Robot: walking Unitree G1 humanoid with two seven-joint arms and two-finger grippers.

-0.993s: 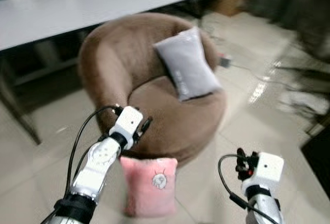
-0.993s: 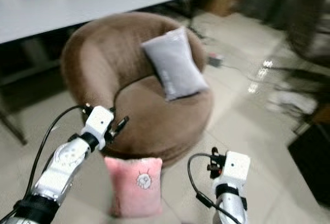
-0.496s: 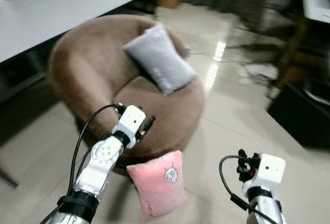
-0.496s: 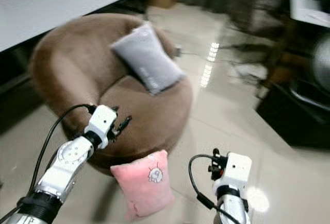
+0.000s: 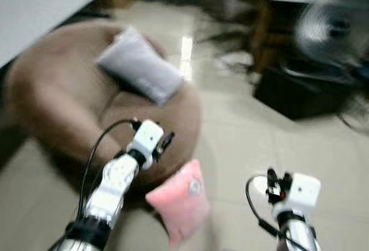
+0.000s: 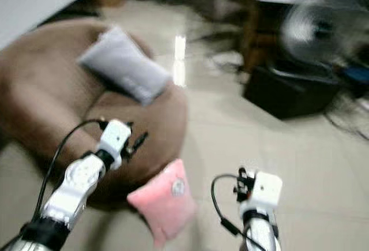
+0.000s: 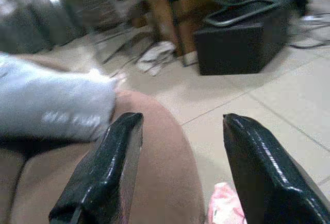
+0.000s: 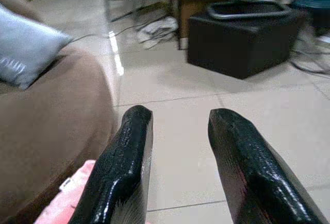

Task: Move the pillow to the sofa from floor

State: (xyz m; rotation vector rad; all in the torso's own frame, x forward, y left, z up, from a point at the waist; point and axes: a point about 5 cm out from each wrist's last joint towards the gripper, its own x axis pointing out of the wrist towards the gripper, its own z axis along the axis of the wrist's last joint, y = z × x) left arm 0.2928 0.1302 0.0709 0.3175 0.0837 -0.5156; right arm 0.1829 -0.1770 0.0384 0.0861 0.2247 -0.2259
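On the floor, seen from the head, the pink pillow leans at the front edge of the brown sofa, with bare tiles to its right. Against half a second ago, the whole picture has swung; a black box now shows. From the wrists, left gripper and right gripper stand open, empty.
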